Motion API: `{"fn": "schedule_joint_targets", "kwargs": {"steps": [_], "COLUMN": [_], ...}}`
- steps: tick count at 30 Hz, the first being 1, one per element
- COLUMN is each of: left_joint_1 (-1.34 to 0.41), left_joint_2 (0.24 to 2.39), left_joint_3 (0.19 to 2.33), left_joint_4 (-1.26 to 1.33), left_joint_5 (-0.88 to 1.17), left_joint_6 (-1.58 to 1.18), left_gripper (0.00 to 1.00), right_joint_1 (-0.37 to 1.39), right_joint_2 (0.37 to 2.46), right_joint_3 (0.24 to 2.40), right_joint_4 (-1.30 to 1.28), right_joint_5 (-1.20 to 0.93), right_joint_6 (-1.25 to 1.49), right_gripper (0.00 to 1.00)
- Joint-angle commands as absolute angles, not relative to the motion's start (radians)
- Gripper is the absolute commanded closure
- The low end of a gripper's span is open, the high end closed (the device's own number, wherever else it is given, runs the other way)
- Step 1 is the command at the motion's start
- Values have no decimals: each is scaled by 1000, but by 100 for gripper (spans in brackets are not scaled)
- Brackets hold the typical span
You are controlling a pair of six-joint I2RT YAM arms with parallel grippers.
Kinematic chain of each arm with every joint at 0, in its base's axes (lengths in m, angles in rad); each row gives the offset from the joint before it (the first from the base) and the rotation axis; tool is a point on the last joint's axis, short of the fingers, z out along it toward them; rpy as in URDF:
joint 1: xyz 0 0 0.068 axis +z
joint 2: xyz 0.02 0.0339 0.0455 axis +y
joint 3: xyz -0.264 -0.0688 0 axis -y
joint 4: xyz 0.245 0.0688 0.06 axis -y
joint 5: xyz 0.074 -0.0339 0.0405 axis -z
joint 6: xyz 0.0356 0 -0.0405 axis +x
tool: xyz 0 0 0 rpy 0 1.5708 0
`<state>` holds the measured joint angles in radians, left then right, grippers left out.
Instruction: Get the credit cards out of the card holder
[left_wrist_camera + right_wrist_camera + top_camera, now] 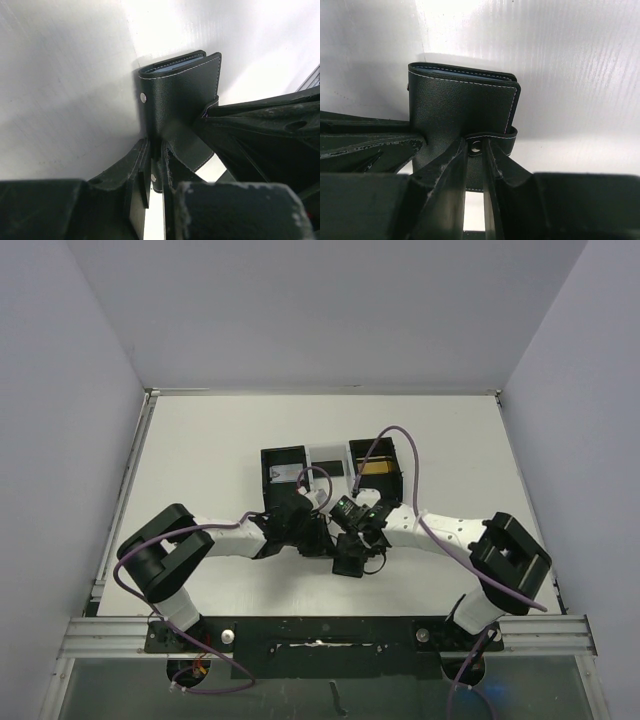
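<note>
The card holder [180, 90], a black bifold with white stitching, is folded shut and lying between both grippers on the white table. My left gripper [157, 160] is shut on its folded spine. My right gripper [476, 150] is shut on the little closing tab [492, 145], pinching it at the snap. A pale blue-grey inner edge [172, 67] shows at the holder's top. The credit cards are hidden inside the folded holder. In the top view the left gripper [322, 537] and right gripper [350, 545] meet just in front of the boxes, with the holder [349, 562] a dark shape between them.
Behind the grippers stands a row of open-top boxes: a black one [283, 468], a white one [326, 460] and a black one [377, 472] holding something flat and gold-tan. White walls enclose the table on three sides. Purple cables loop over both arms.
</note>
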<state>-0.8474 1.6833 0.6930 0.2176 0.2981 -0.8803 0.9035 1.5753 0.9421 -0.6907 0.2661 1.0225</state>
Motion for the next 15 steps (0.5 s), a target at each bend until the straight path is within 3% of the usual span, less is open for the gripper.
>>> {"fn": "schedule_joint_targets", "kwargs": {"steps": [1,9,15], "left_joint_1": [-863,-861,-860], "left_joint_2": [1681,1665,1660], "left_joint_3": [717,716,721], "left_joint_4": [201,170,173], "left_joint_5": [277,244,247], "left_joint_6": [-865,-868,-856], "left_gripper": [100,100,100], "right_joint_1": [869,807,785], "right_joint_2": [1497,1363,1321], "right_joint_3": [876,791,760], "right_joint_4": [-691,-671,-697], "right_joint_5": [314,265,255], "right_joint_6": [1002,973,982], "right_gripper": [95,95,82]}}
